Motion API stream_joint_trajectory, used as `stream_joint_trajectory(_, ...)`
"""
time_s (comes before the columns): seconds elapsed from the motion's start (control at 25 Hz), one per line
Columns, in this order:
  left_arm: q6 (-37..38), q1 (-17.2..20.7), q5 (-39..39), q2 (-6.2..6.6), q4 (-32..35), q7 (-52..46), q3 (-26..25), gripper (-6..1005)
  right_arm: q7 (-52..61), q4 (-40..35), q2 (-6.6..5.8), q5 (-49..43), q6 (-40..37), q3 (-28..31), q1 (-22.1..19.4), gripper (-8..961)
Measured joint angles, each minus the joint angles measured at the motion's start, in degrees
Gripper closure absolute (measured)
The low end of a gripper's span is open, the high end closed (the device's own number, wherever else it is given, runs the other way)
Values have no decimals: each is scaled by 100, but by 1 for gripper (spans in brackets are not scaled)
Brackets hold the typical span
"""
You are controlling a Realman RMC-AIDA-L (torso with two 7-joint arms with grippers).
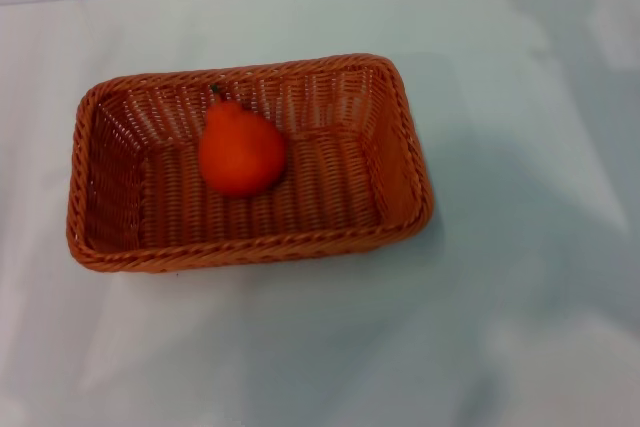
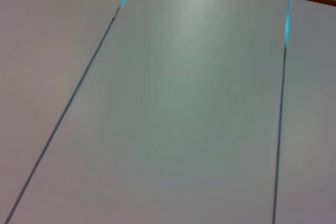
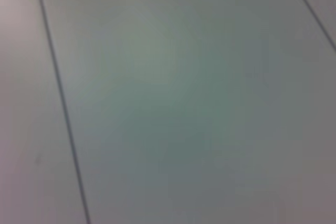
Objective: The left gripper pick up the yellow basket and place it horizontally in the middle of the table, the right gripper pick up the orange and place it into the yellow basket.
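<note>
Sitting inside the rectangular orange-brown woven basket (image 1: 250, 162), toward its left-centre, is the small bright orange fruit with a pointed stem end (image 1: 241, 150). Basket lies lengthwise on the plain white tabletop (image 1: 520, 277). Neither gripper shows in any view, so can't tell finger state. Both wrist views show mostly pale panels with dark seams (image 2: 68, 103).

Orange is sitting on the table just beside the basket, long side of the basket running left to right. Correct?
Not quite. The head view shows the orange lying inside the yellow basket, not beside it. The basket's long side does run left to right on the table.
</note>
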Motion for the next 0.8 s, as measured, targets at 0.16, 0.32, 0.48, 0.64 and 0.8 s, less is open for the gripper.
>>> stream_joint_trajectory(0.16,134,122,2,-8,-246,130,-9,219,-1,-88,-1,4,158,135,19,8)
stream_joint_trajectory(0.32,266,216,15,-17,-383,139,-12,219,-3,-98,-3,6,275,223,10,8)
stream_joint_trajectory(0.48,376,254,15,-24,-487,141,-13,219,-5,-68,-1,9,305,331,-11,9)
stream_joint_trajectory(0.64,393,264,28,-24,-527,121,-12,219,-6,-53,11,12,309,342,-61,9)
stream_joint_trajectory(0.8,497,269,39,-23,-573,77,1,219,-1,-52,14,14,258,352,-125,8)
